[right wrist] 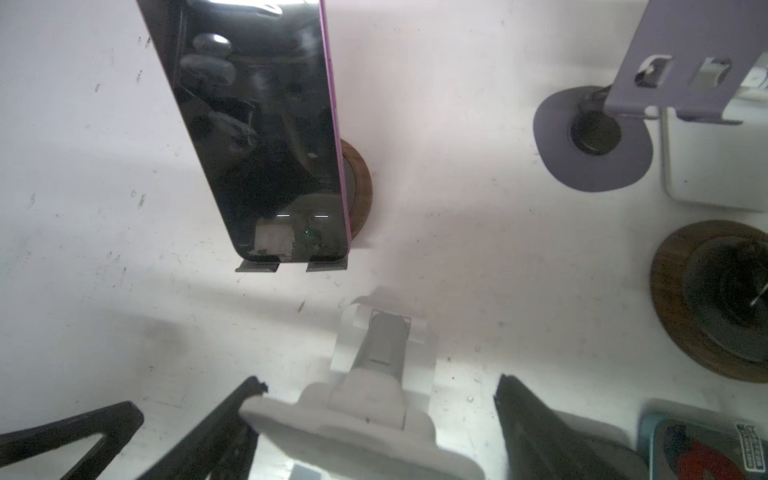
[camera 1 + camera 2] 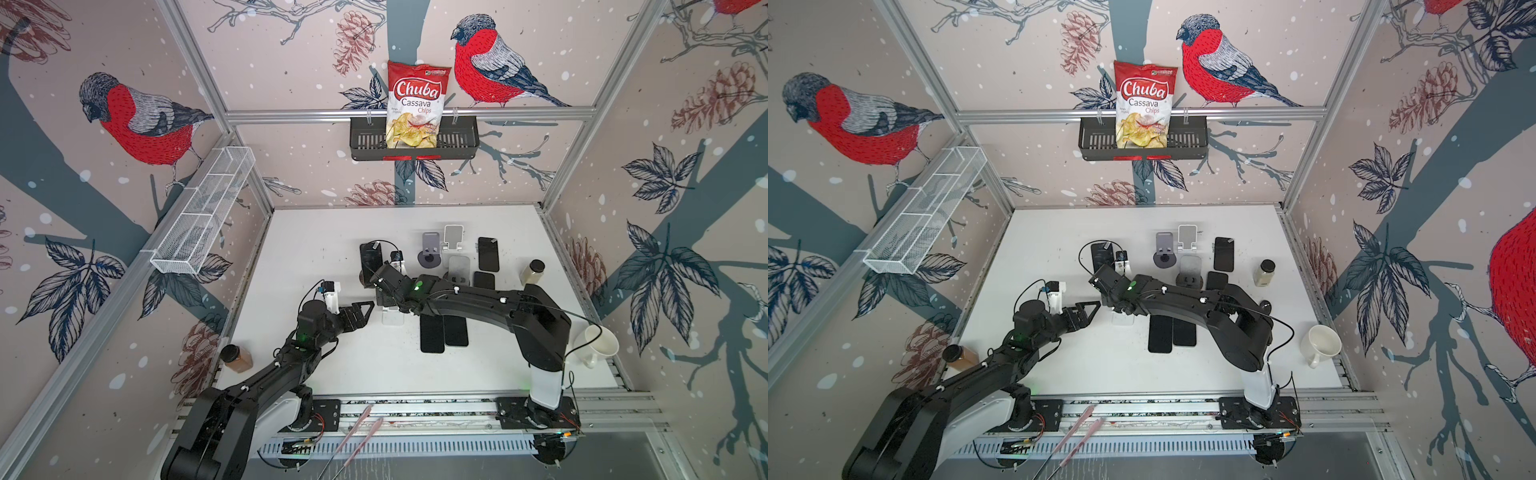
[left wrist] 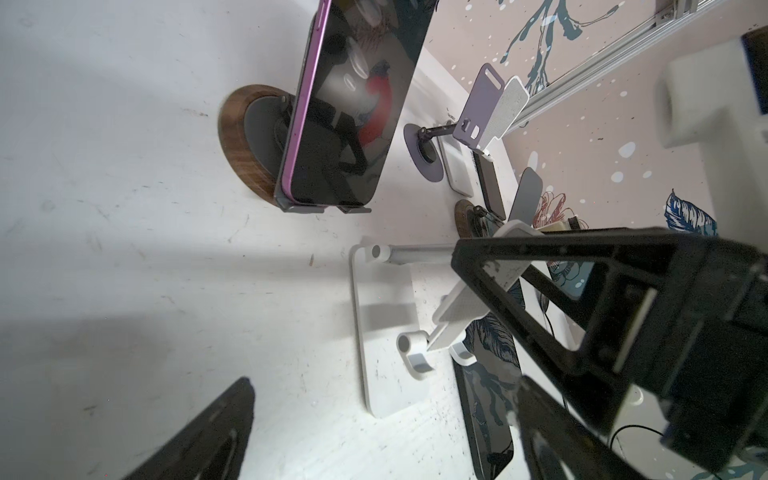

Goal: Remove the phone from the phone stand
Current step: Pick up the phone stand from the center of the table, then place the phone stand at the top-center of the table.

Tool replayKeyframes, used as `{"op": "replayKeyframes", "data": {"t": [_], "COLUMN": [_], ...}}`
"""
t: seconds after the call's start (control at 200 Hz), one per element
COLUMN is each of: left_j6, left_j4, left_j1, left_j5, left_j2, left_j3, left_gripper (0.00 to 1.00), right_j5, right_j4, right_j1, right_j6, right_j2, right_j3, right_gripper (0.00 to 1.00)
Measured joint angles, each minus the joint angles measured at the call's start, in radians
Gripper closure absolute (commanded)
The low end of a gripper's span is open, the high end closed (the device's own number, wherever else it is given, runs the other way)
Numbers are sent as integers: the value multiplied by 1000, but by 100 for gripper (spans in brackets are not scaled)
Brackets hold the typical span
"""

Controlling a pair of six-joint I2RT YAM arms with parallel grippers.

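Note:
A dark phone (image 2: 370,259) (image 2: 1102,259) with a purple edge leans upright on a phone stand with a round wooden base (image 3: 241,153) (image 1: 361,183), its lower edge in the stand's two hooks. The wrist views show its screen (image 3: 345,104) (image 1: 257,124). My right gripper (image 1: 380,386) is nearer than that phone, open around the top plate of an empty white stand (image 1: 353,419) (image 2: 392,318); one fingertip (image 1: 257,384) touches the plate's edge, the other stands apart. My left gripper (image 2: 359,309) (image 3: 384,386) is open beside the white stand (image 3: 382,345), holding nothing.
A purple stand (image 2: 430,249) and another white stand (image 2: 452,237) are behind, with dark phones lying flat (image 2: 488,253) (image 2: 432,334). Spice jars (image 2: 237,357) (image 2: 533,272) and a white mug (image 2: 596,345) sit at the table's sides. A chips bag (image 2: 415,104) hangs in a wall basket.

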State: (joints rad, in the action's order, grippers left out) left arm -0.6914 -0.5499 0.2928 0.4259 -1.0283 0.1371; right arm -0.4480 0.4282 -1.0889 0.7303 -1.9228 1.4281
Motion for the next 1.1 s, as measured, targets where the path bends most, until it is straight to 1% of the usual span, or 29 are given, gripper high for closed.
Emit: {"op": "replayKeyframes", "data": {"t": [0.045, 0.14, 0.18, 0.31, 0.535, 0.746, 0.911, 1.101], "left_j6": [0, 0, 0, 0, 0, 0, 5, 15], "left_j4": [0, 0, 0, 0, -5, -10, -14, -30], "left_j1": [0, 0, 0, 0, 0, 0, 0, 0], "left_j5": [0, 0, 0, 0, 0, 1, 18, 38], "left_j2": [0, 0, -1, -5, -11, -29, -50, -76], "left_j3": [0, -3, -3, -6, -8, -8, -4, -2], "left_gripper": [4, 4, 4, 4, 4, 4, 4, 4], "right_j5": [0, 0, 0, 1, -12, -23, -13, 61], "right_j4": [-1, -1, 0, -2, 0, -29, -92, -185], "right_j1": [-1, -2, -2, -2, -1, 24, 76, 161], "right_j6": [2, 7, 9, 21, 21, -53, -134, -237], "right_j2": [-3, -8, -10, -12, 5, 84, 145, 168], "right_j3": [0, 3, 3, 3, -13, -92, -164, -200], "right_gripper": [21, 28, 33, 41, 43, 43, 43, 43]}}
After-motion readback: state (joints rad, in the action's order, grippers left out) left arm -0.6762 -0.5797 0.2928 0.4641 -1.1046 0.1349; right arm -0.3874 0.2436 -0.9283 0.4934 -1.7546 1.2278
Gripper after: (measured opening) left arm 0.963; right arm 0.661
